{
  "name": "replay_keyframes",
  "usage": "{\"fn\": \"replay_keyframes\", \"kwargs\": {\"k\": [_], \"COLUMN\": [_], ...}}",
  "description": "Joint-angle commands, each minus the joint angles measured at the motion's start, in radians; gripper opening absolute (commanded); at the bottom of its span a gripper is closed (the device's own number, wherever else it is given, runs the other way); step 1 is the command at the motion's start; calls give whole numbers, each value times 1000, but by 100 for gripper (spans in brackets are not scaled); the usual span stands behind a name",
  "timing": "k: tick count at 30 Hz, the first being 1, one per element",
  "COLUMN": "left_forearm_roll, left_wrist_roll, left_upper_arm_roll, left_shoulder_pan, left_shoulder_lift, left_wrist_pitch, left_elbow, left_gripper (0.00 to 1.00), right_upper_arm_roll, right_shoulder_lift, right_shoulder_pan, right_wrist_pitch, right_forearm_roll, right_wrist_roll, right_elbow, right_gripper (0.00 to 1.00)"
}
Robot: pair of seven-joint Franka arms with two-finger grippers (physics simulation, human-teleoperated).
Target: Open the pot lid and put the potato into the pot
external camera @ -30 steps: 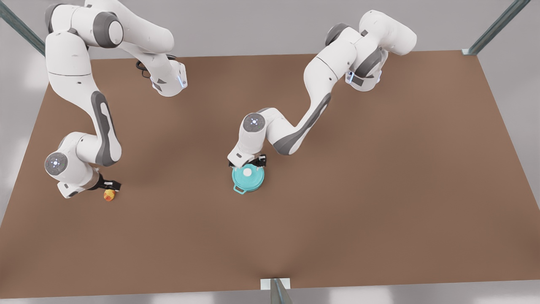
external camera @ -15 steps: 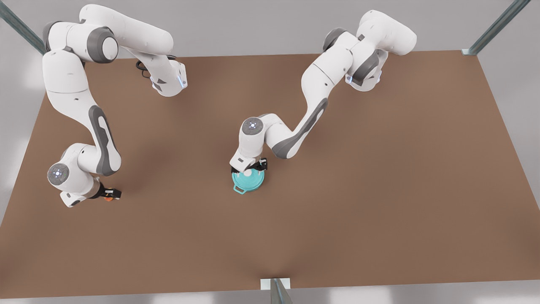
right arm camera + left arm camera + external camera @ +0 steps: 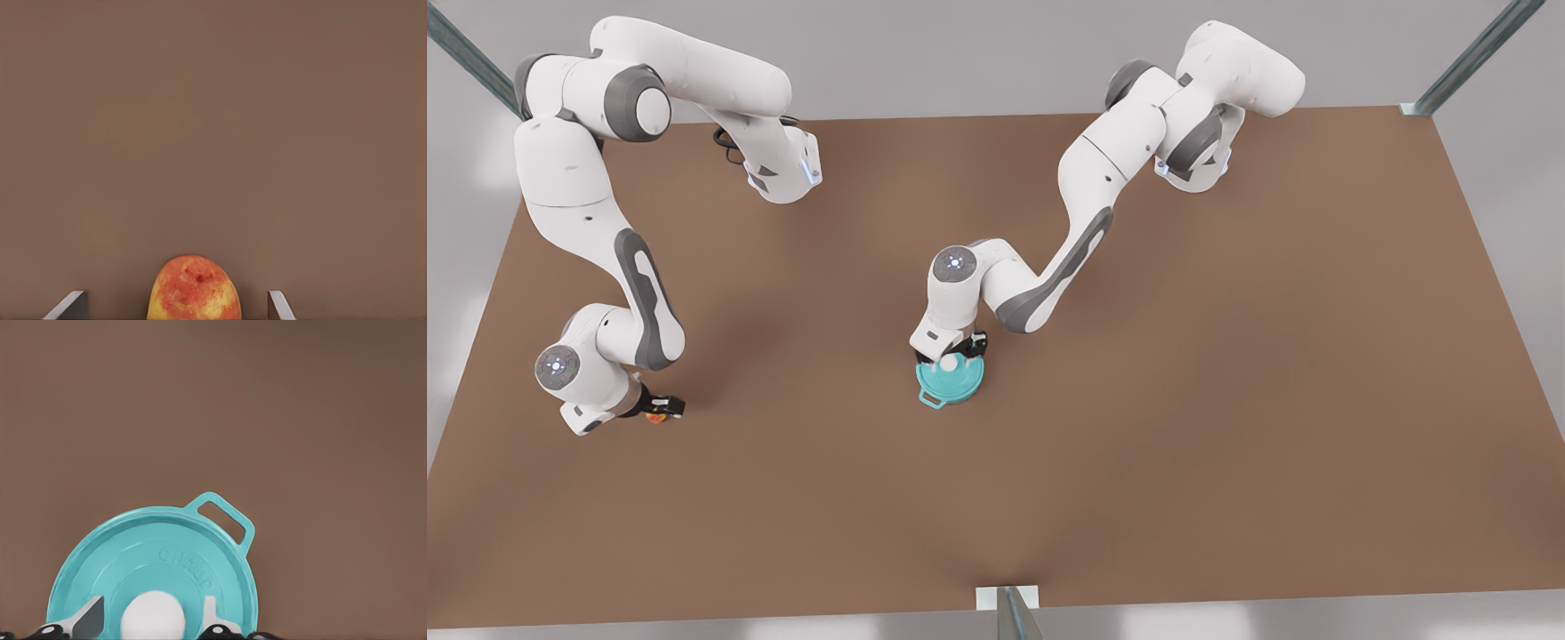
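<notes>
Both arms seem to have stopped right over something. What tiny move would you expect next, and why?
Probably both close their jaws. The left gripper sits over the pot lid, which still covers the pot, with the lid's white knob between its open jaws. The right gripper has the potato between its open jaws, gaps on both sides. Neither grips anything yet.

I'm looking at a bare robot test cell, not a lived-in room: a plain brown worktop point(image 3: 1227, 373), grey blank walls point(image 3: 960, 53), metal frame struts point(image 3: 1476, 55) at the corners, and two white Franka arms point(image 3: 1085, 196) mounted on it.
</notes>
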Motion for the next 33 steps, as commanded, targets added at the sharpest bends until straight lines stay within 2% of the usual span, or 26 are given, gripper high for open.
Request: {"fn": "replay_keyframes", "kwargs": {"k": [1,3,5,6,9,11,14,16,19,22,23,24,28,29,31,32,33], "left_forearm_roll": [0,0,-1,-3,-9,-10,-44,-42,-42,-44,-42,-41,-35,-36,-49,-168,-199], "left_wrist_roll": [-41,-41,-42,-41,-30,-28,208,358,387,389,398,420,669,783,949,967,1084], "left_upper_arm_roll": [1,1,1,1,4,-4,-7,-16,-16,-16,-16,-16,-6,-10,-18,-18,-16], "left_shoulder_pan": [0,2,0,2,15,83,310,410,423,428,428,428,463,491,538,600,687], "left_shoulder_lift": [0,3,1,-3,-25,-61,-83,-57,37,40,35,29,-12,-51,-178,-279,-371], "left_wrist_pitch": [-1,0,-5,-22,-111,-145,-205,-169,-53,-43,-53,-66,-243,-333,-654,-761,-916], "left_elbow": [2,2,2,2,14,18,26,25,25,25,25,25,23,23,23,22,-3], "left_gripper": [69,60,43,39,38,38,37,37,37,37,96,100,100,100,100,100,100], "right_upper_arm_roll": [0,0,0,0,0,0,0,0,0,12,12,14,14,14,14,14,14], "right_shoulder_lift": [0,1,1,1,1,1,1,1,1,1,1,1,0,0,-2,-2,-2], "right_shoulder_pan": [-1,0,0,-1,-4,-7,-9,-9,-9,-23,-23,-23,-23,-23,-23,-23,-23], "right_wrist_pitch": [9,9,9,9,42,45,45,45,45,43,43,43,42,40,37,37,35], "right_forearm_roll": [1,1,1,1,1,1,-1,1,1,1,1,1,1,1,1,1,1], "right_wrist_roll": [-19,-19,-19,-19,-19,-19,-19,-19,-18,-18,-19,-18,-18,-18,-18,-18,-18], "right_elbow": [0,0,0,-3,-21,-27,-27,-29,-27,-27,-27,-29,-29,-29,-29,-29,-29], "right_gripper": [100,100,100,100,100,100,100,91,81,76,73,70,66,64,63,63,63]}}
